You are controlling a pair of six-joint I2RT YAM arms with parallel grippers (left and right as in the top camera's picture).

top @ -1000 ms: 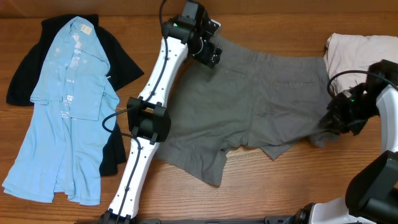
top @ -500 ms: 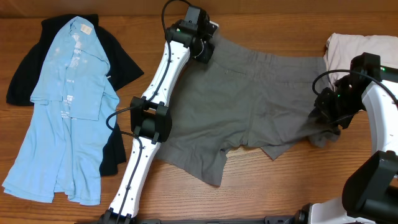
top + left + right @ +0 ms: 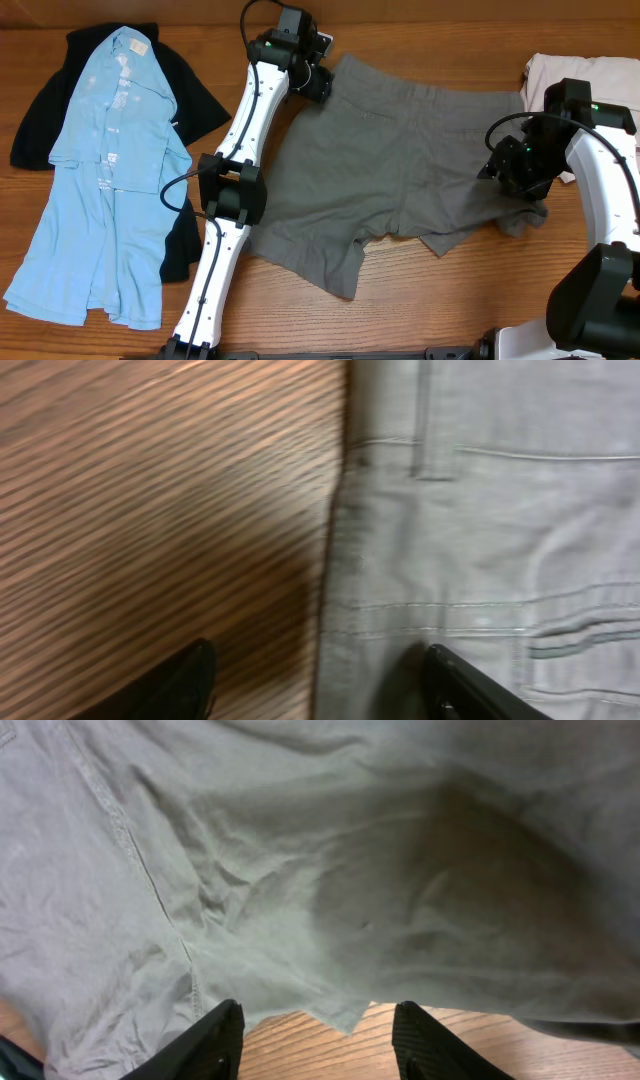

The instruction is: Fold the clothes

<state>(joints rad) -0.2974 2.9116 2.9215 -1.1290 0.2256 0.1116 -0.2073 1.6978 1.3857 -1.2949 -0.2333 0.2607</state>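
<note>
While the blue shirt (image 3: pixel 105 170) lies spread over the black shirt (image 3: pixel 195 100) by the left edge of the worktop (image 3: pixel 440 300), untouched, the job in hand is the grey-green shorts (image 3: pixel 400 170). They lie flat across the middle, waistband toward the far edge.

The left fingers (image 3: pixel 318 86) hang over the waistband's left corner, standing wide and gripping nothing. In the wrist view one is over bare wood and the other over cloth, with the shorts' side edge running between them. If they close from here, I judge they may catch only a thin sliver of that edge, or the top layer alone, and the corner would slip out once lifted. The left arm (image 3: pixel 250 130) runs along the shorts' left side with its elbow by the leg, so a careless sweep could drag the cloth and ruck it.

Further right, the right fingers (image 3: pixel 515 172) are parted too and hold nothing. They are poised over the right leg, where the cloth is rumpled and a flap juts toward the near edge. A pinch there could take a crease rather than the hem, giving a crooked fold.

The beige garment (image 3: pixel 590 72) sits at the far right corner, touching or just beside the shorts; I cannot tell which. Pulling the shorts that way could push into it.
</note>
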